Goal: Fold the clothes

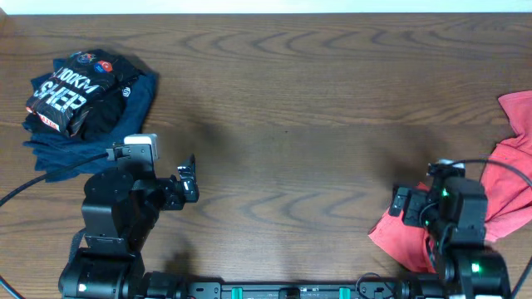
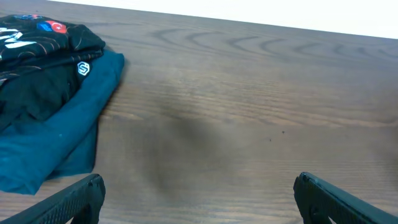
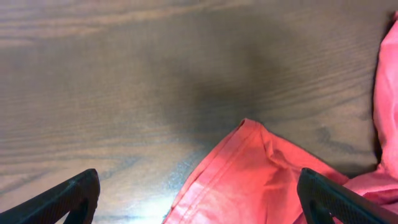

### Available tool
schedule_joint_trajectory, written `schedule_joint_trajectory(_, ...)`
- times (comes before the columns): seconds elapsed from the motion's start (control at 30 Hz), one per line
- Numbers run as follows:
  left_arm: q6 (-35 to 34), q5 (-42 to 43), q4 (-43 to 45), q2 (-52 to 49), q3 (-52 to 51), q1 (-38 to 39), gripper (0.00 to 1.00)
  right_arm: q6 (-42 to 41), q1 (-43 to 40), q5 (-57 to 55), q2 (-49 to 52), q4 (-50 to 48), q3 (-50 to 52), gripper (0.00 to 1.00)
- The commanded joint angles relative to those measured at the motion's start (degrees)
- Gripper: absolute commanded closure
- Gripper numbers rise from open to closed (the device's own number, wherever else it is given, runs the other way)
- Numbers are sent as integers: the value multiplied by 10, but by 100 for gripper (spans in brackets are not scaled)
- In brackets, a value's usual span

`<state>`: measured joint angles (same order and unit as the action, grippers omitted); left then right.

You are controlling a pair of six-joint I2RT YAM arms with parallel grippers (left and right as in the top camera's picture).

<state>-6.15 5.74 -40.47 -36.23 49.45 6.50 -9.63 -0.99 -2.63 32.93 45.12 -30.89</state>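
Observation:
A folded black sports shirt (image 1: pixel 79 91) with red-white lettering lies on a folded navy garment (image 1: pixel 66 154) at the far left; both show in the left wrist view, the black shirt (image 2: pixel 43 62) on the navy one (image 2: pixel 56 137). A crumpled red garment (image 1: pixel 507 183) lies at the right edge, and a corner of it (image 3: pixel 249 174) lies below my right fingers. My left gripper (image 1: pixel 189 178) is open and empty over bare wood, right of the stack (image 2: pixel 199 199). My right gripper (image 1: pixel 403 203) is open above the red corner (image 3: pixel 199 199).
The brown wooden table (image 1: pixel 291 108) spans the view. A black cable (image 1: pixel 25 187) runs from the left arm toward the left edge. The arm bases stand along the front edge.

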Motion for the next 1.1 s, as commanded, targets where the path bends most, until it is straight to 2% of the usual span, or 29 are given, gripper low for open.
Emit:
schedule_joint_trajectory(0.0, 3, -6, 0, 0, -2, 2, 2, 17, 2, 2, -58, -45, 46, 1)
schedule_joint_trajectory(0.17, 3, -6, 0, 0, -2, 2, 2, 57, 2, 47, -179, -178, 160, 1)
schedule_joint_trajectory(0.33, 3, -6, 0, 0, -2, 2, 2, 83, 2, 88, -290, -225, 224, 1)
schedule_joint_trajectory(0.63, 3, -6, 0, 0, -2, 2, 2, 160, 2, 106, -319, -424, 308, 1)
schedule_joint_trajectory(0.87, 3, -6, 0, 0, -2, 2, 2, 230, 2, 104, -327, -419, 306, 1)
schedule_joint_trajectory(1.0, 3, -6, 0, 0, -2, 2, 2, 151, 2, 104, -327, -415, 306, 1)
schedule_joint_trajectory(1.07, 3, -6, 0, 0, -2, 2, 2, 142, 2, 104, -327, -415, 306, 1)
